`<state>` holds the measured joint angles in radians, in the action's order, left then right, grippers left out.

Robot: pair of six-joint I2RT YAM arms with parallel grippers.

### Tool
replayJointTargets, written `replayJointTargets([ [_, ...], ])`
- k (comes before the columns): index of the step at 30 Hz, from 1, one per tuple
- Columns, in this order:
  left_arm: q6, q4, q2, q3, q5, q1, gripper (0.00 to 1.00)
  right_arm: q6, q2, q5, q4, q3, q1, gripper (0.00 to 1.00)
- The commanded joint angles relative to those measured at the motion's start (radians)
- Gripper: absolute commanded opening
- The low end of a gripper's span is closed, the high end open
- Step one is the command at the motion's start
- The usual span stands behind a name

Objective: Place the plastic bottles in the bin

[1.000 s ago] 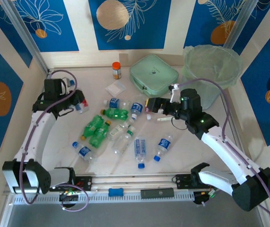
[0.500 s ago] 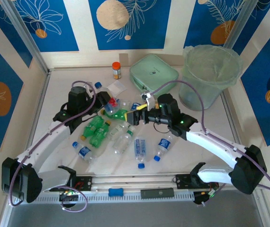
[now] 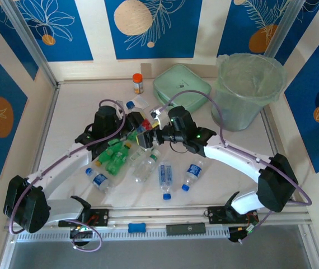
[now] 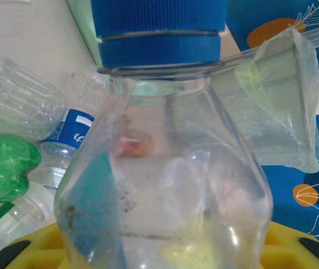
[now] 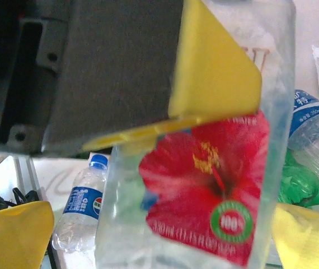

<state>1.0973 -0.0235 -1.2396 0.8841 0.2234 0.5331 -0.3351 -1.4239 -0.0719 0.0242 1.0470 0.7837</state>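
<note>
**Blue and cream walls around a pale table**

The walls [image 3: 89,33] have cream stripes and blue panels [image 3: 170,39] with white leaf drawings and golden circles. The table top [image 3: 70,106] is pale, with a light marble pattern. A metal rail [image 3: 159,213] runs along its near edge.

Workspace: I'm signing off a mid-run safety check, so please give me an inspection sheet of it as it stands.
Surface: pale table, bare along its left side.
Job's things: loose bottles lie mid-table; one red-labelled bottle is held; bin stands upright, far right.
Clutter: orange-capped jar; mint case.
Grippers: left gripper shut on the red-labelled bottle; right gripper open, its fingers either side of that bottle.
Cables: purple cables loop above both wrists; no snag seen.
Surroundings: blue-patterned walls.
</note>
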Motion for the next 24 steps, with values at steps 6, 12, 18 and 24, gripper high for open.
replayJointTargets([
  [6, 0.017, -0.043, 0.008, -0.007, -0.009, 0.026, 0.34, 0.035, -0.060, 0.053, 0.038, 0.062, 0.008, 0.88],
  [12, 0.021, -0.046, 0.017, -0.017, -0.006, 0.029, 0.34, 0.041, -0.078, 0.060, 0.046, 0.074, 0.008, 0.66],
  [18, 0.008, -0.032, 0.033, -0.013, -0.008, 0.031, 0.73, 0.045, -0.072, 0.072, 0.053, 0.071, 0.003, 0.53],
  [24, -0.164, 0.178, 0.099, 0.087, -0.132, 0.014, 0.99, 0.030, -0.032, 0.080, 0.071, 0.038, -0.039, 0.52],
])
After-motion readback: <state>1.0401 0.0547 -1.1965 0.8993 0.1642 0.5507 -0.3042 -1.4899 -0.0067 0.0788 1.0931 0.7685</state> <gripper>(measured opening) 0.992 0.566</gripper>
